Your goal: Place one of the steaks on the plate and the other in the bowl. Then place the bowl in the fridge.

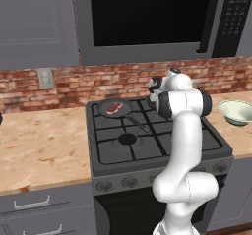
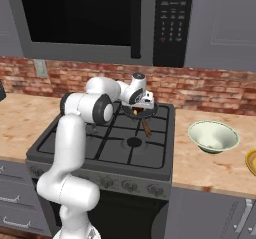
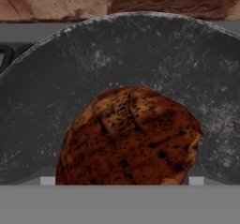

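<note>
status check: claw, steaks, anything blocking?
Claw open, low over brown steak in rear-right pan. Red steak in rear-left pan. Bowl empty. Nothing blocking.

Even, soft rendered light, faint shadows; hand view close-up looks blurry.

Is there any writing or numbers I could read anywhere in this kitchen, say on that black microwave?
Microwave control panel: a small display at the top shows pale digits, reading about 00:38.
Same panel, keypad below: rows of tiny marks and a small red one, too small to read.
Stove front knobs: no readable markings.
Nothing else carries text.
</note>
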### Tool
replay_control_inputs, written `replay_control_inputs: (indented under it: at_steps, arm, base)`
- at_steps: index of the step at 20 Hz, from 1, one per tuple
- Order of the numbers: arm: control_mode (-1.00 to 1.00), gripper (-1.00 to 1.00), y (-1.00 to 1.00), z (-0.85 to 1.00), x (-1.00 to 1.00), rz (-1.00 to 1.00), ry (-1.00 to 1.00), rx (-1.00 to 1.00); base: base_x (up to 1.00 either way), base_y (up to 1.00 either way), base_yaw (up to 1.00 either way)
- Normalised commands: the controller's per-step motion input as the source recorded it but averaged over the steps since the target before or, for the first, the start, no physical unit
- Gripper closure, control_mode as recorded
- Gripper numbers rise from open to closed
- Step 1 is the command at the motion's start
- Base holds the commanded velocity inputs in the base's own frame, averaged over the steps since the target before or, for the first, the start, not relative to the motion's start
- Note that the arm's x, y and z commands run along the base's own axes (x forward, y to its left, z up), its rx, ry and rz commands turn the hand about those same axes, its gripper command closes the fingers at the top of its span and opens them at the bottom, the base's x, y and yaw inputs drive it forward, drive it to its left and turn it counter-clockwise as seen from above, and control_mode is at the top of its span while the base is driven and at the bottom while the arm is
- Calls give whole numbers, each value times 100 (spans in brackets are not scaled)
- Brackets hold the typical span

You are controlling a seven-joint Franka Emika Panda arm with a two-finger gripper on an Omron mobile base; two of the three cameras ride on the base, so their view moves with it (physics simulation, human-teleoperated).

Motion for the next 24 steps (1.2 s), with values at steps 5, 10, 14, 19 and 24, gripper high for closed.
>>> replay_control_inputs:
  at_steps: [5,10,14,19,24]
  arm:
    - [-100,100,0,-46,-1,0,-1,0]
    - [-100,100,0,0,-25,0,-11,0]
    - [-100,100,0,0,-9,0,-19,0]
    - [-100,100,-4,7,-19,0,-27,3]
    - [-100,100,-22,65,-39,0,-15,11]
  base:
    - [0,0,0]
    - [0,0,0]
    - [0,0,0]
    - [0,0,0]
    - [0,0,0]
